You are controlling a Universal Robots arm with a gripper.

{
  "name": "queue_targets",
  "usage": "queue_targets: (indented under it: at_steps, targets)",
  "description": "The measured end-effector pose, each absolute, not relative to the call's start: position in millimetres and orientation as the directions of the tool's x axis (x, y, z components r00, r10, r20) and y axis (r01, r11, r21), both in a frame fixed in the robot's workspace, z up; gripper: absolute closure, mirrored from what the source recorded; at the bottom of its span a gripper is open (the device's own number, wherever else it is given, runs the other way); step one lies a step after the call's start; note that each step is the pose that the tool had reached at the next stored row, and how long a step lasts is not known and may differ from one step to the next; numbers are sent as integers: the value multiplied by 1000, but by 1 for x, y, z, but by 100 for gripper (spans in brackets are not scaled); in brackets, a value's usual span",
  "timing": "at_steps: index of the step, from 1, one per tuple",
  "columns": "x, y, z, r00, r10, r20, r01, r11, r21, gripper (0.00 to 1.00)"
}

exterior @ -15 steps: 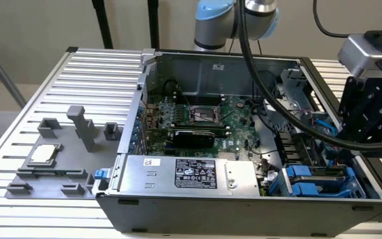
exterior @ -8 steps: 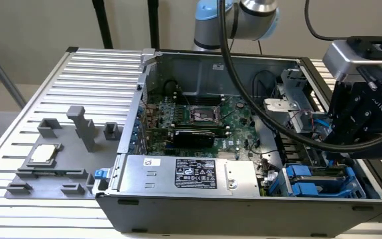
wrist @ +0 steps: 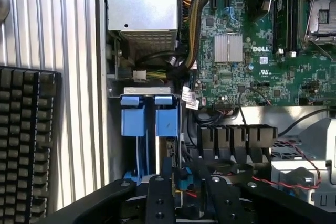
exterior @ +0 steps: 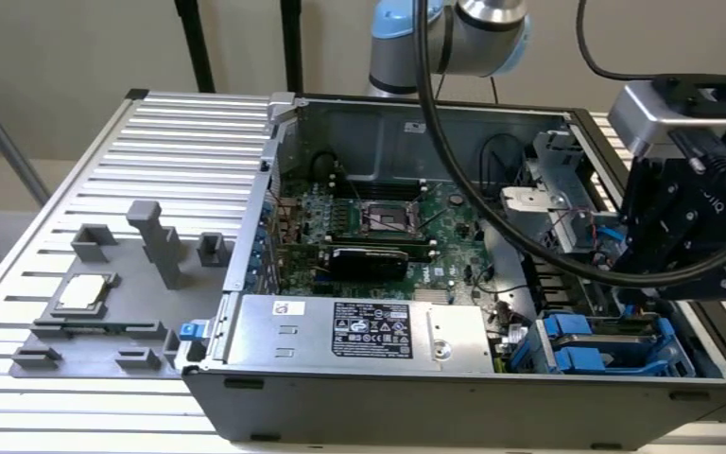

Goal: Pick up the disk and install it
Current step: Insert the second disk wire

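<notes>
Exterior view: an open grey computer case [exterior: 464,378] lies on a slatted metal table [exterior: 174,132], with the green motherboard [exterior: 388,236] exposed inside and the power supply box [exterior: 363,326] with its black label along the near wall. The black gripper [exterior: 684,241] hangs over the case's right end, above the drive bays, a thick black cable [exterior: 464,161] looping down to it from the arm. In the near right corner of the case sits the disk [exterior: 596,345], already in its bay, its bright blue carrier tabs showing beside a second blue tab. On the table to the exterior view's left stands a grey fixture [exterior: 111,303] carrying a small square silver chip [exterior: 82,291]. Wrist view looks down into the case: the two blue carrier handles [wrist: 149,115] sit side by side just beyond the gripper's black fingers [wrist: 160,200], which stand fairly close together with nothing between them. A black keyboard [wrist: 26,140] lies outside the case wall.
</notes>
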State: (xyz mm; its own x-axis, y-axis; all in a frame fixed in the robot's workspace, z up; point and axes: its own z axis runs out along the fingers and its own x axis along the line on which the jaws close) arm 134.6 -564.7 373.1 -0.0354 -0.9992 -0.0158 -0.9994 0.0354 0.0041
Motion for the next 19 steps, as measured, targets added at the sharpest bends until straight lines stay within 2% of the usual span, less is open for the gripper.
queue_targets:
  at_steps: [9, 10, 19]
  targets:
    - [137, -564, 367, -35, -999, -16, -999, 35, 4, 0]
    - [137, -564, 367, -35, -999, -16, -999, 35, 4, 100]
    - [131, -565, 366, -35, -999, -17, -999, 35, 0, 100]
